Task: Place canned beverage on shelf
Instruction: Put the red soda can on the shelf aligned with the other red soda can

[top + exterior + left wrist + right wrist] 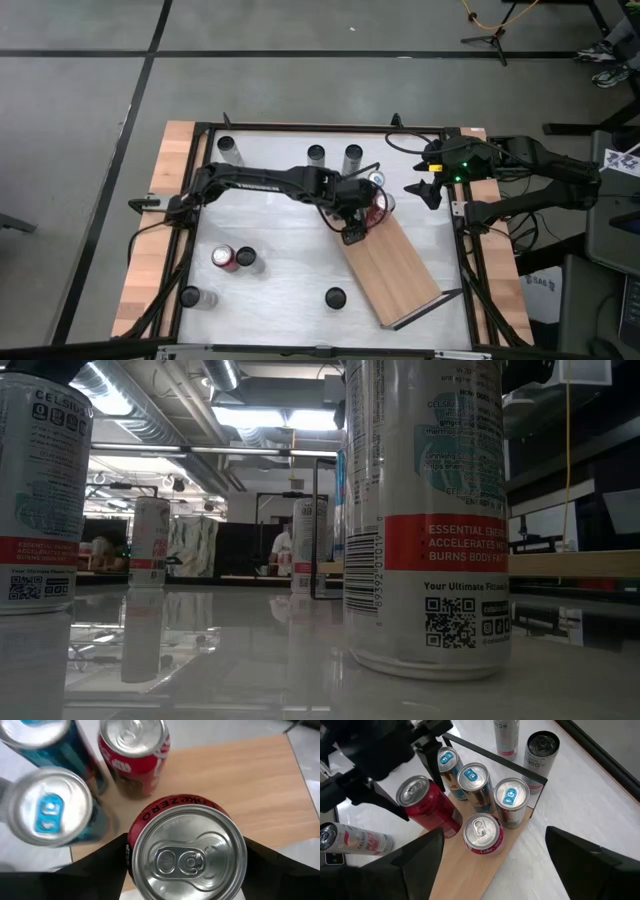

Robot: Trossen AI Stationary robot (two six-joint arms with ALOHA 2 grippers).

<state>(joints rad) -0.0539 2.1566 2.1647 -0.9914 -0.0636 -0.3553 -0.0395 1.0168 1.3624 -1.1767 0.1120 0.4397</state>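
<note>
The shelf [400, 270] is a light-wood board raised slantwise above the white table, with a black wire rail [490, 760] at its far end. Three blue-tabbed slim cans [472, 775] and a red Coke can [482, 832] stand on that end. My left gripper [358, 228] reaches in from the left and is opening around a red-and-black Coke Zero can [187, 852], which is over the board beside those cans. My right gripper [425, 190] hovers open above the table's right side with nothing between its fingers. My left gripper has the Coke Zero can between its two fingers, one on each opposite side of the upper wall [131, 851], just under the rim. The fingers [100, 870] slant down from the table's left. The can stands upright. Whether its base rests on the board is hidden.
Other cans stand loose on the table: three along the far edge [316, 155], a red and a dark one at the left [225, 257], and single ones near the front [335, 297]. A black frame [200, 200] borders the tabletop. The board's near end [410, 300] is bare.
</note>
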